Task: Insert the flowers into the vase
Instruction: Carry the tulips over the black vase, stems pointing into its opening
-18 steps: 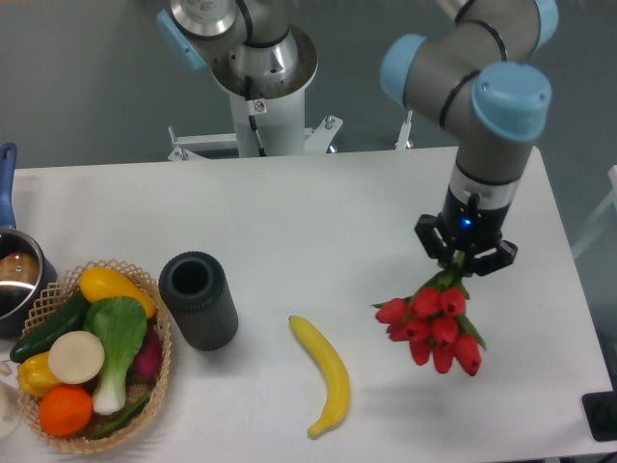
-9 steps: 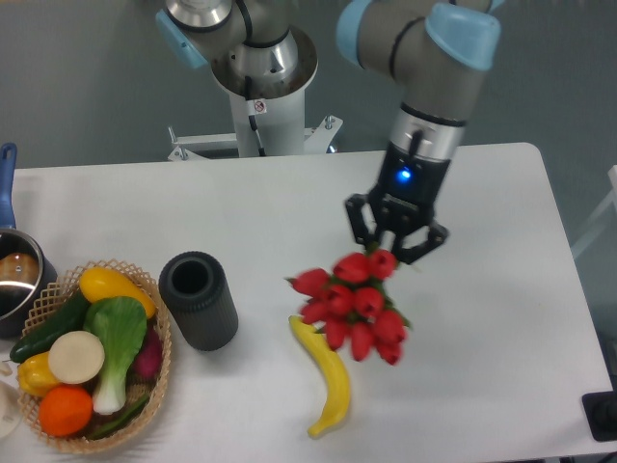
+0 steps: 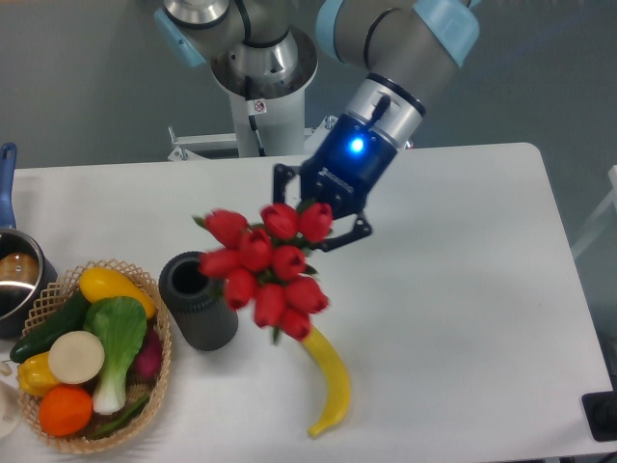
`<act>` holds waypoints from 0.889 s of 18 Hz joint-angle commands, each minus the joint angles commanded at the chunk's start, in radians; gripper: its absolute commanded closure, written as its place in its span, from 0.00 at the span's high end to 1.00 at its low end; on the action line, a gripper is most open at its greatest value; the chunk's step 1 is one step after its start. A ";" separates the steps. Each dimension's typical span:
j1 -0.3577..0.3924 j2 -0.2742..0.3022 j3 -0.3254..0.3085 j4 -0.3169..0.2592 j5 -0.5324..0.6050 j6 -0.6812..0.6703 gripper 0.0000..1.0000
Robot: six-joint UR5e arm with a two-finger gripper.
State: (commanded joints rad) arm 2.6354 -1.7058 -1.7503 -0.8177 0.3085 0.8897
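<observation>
My gripper (image 3: 318,207) is shut on the stem end of the flowers (image 3: 267,266), a tight bunch of red tulip buds. It holds them in the air, tilted, with the buds pointing down and left. The buds hang just right of the vase (image 3: 198,300) and overlap its right edge in view. The vase is a dark ribbed cylinder standing upright on the white table, its round mouth partly hidden by the buds. The stems are mostly hidden behind the buds and the gripper.
A yellow banana (image 3: 329,377) lies on the table below the bunch. A wicker basket (image 3: 145,393) of vegetables and fruit stands left of the vase. A metal pot (image 3: 17,275) with a blue handle sits at the far left edge. The robot base (image 3: 262,72) is at the back.
The arm has swung left across the table, carrying the flowers from the right side, over the banana, to just beside the vase. The bunch has risen and tilted more.
</observation>
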 joint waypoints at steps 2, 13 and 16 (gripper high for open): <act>-0.006 0.023 -0.003 0.000 -0.009 -0.003 0.00; -0.097 0.015 -0.049 0.032 -0.019 0.012 0.00; -0.110 -0.006 -0.054 0.043 -0.017 0.012 0.00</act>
State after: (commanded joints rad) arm 2.5250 -1.7119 -1.8039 -0.7747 0.2915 0.9020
